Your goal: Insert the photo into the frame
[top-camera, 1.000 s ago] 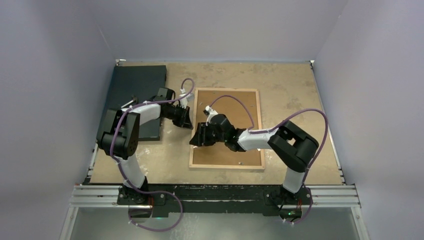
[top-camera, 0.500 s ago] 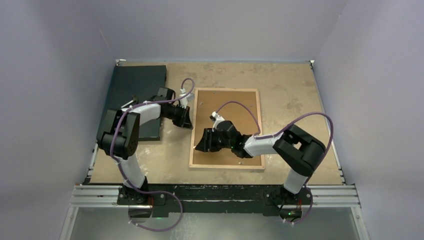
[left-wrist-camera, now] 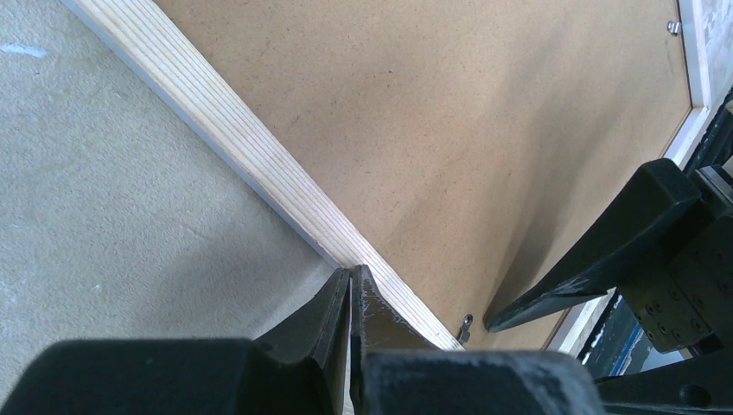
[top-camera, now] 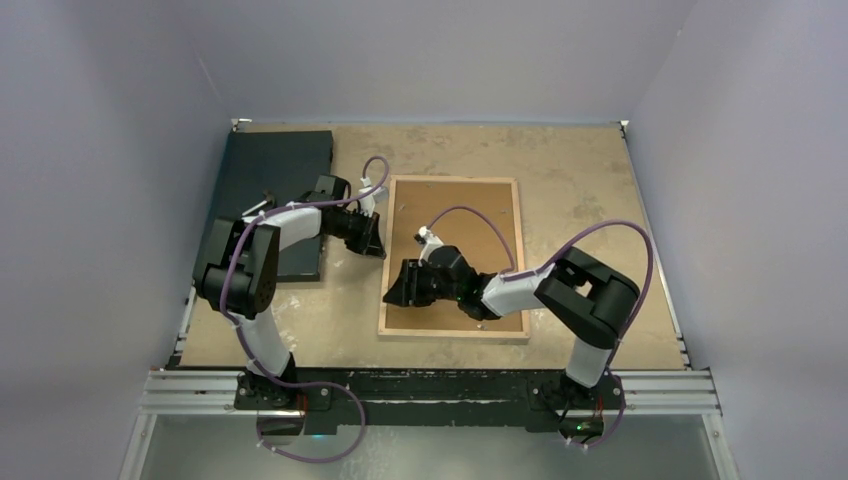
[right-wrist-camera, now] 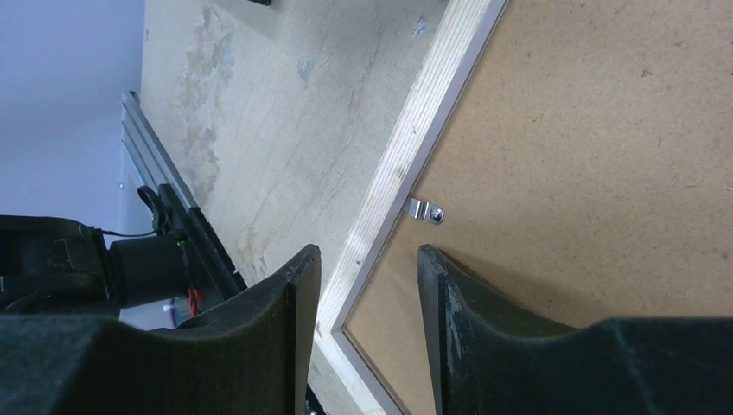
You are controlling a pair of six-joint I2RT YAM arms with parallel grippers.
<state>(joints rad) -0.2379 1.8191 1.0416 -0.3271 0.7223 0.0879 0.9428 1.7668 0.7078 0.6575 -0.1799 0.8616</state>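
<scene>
Top external view shows me the frame (top-camera: 450, 334) lying back-up, centre of view, with a brown backing board (top-camera: 440, 195) inside it. My left gripper (left-wrist-camera: 350, 275) is pinched closed at the frame's left rail. My right gripper (right-wrist-camera: 367, 255) stands narrowly apart, straddling that rail beside a metal clip (right-wrist-camera: 425, 210).

— Where does the top view sit?
— High behind the arm bases, facing down over the whole desk (top-camera: 600, 170).
— And the wrist views?
— Each is very near, looking along its own tool: left tool (left-wrist-camera: 350, 298), right tool (right-wrist-camera: 367, 277). Both share the frame (left-wrist-camera: 259, 164) rail and the backing panel (left-wrist-camera: 519, 104).
</scene>
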